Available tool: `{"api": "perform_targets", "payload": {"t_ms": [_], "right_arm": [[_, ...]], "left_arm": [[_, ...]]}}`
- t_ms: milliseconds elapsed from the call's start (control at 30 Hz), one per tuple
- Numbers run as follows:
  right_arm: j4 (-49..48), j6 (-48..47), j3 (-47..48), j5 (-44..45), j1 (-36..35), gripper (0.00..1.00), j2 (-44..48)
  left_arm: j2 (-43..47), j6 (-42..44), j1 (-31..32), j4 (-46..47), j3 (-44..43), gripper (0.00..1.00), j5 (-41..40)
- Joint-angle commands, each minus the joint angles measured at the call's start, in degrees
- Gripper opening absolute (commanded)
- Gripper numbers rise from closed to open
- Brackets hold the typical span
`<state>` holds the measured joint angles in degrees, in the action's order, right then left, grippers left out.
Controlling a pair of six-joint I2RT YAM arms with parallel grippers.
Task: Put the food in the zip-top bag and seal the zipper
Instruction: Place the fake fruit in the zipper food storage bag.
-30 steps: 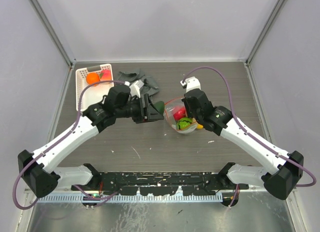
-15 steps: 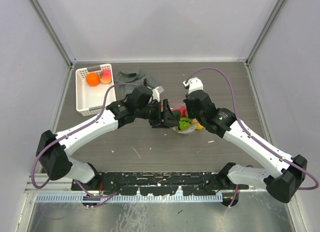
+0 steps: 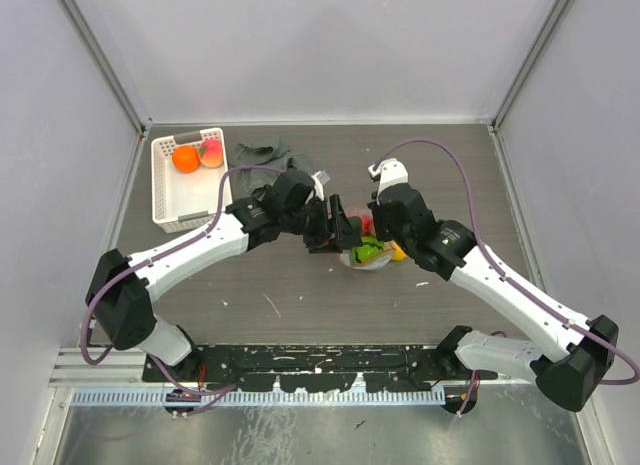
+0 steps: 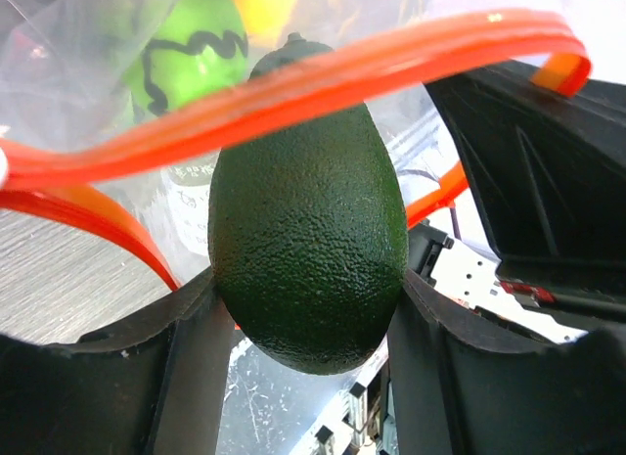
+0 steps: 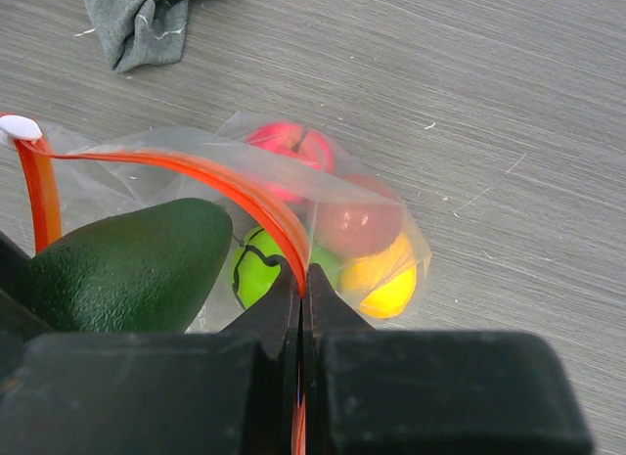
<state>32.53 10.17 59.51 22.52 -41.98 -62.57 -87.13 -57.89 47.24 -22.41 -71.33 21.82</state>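
Note:
The clear zip-top bag (image 3: 372, 257) lies at mid-table with its mouth held open. My right gripper (image 5: 301, 282) is shut on the red-orange zipper (image 5: 196, 173), pinching the strip at the mouth edge. My left gripper (image 4: 305, 323) is shut on a dark green avocado (image 4: 308, 250), whose tip is at the open mouth, under the zipper strip (image 4: 293, 88). Inside the bag are a bright green fruit (image 5: 256, 269), a red apple (image 5: 289, 145), a brown-red one (image 5: 357, 222) and a yellow one (image 5: 386, 287). In the top view the two grippers meet at the bag.
A white lattice basket (image 3: 165, 200) stands at the back left with an orange (image 3: 185, 159) and a pink fruit (image 3: 211, 153) in it. A grey cloth (image 3: 265, 150) lies behind the left arm and also shows in the right wrist view (image 5: 142, 20).
My left arm has swung right with the avocado, from beside the grey cloth to the bag's mouth. The right gripper has kept its hold on the zipper, shifting only slightly.

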Motion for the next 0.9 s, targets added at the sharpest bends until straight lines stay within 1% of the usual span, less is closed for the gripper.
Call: {"api": "perform_targets", "payload": {"t_ms": [0,67,100,333,533,867], "right_arm": [[-2.96,0.91,0.00,-0.49,0.05,0.01,2.18],[-2.99,0.90,-0.12,-0.54,0.06,0.01,2.35],[-3.00,0.90,-0.10,-0.52,0.10,0.01,2.42],[-3.16,0.93,-0.12,-0.69,0.07,0.01,2.65],[-3.43,0.95,-0.07,-0.38,0.08,0.01,3.24],[-3.78,1.25,0.25,0.55,0.06,0.01,3.60]], "left_arm": [[0.00,-0.43,0.05,1.97,-2.67,0.55,-2.13],[-0.22,-0.42,0.06,1.65,-2.67,0.62,-2.39],[-0.21,-0.36,0.07,1.59,-2.54,0.64,-2.42],[0.61,0.55,0.07,0.97,-2.31,0.72,-2.41],[3.69,2.52,0.05,-0.54,-1.91,0.74,-3.85],[10.59,8.32,-0.62,-8.13,-1.45,0.76,-11.18]]}}
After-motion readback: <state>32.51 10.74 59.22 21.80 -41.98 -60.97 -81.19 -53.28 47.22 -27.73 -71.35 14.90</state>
